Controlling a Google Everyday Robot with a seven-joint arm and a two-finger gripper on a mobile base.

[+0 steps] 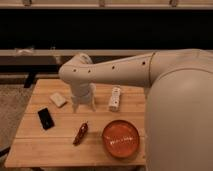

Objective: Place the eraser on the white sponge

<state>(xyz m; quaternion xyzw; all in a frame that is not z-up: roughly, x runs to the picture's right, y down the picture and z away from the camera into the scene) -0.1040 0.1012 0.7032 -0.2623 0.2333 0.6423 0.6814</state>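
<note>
The eraser [45, 118] is a flat black block lying on the left part of the wooden table [55, 142]. The white sponge [58, 99] is a small off-white block lying behind it, to the right. They lie apart. My gripper [83, 106] hangs from the white arm over the table's middle, right of the sponge and above the table top. It holds nothing that I can see.
A white power strip [115, 98] lies right of the gripper. A dark red-brown elongated object [80, 133] lies in front of it. An orange bowl [120, 138] stands at the front right. My large white arm [175, 100] fills the right side.
</note>
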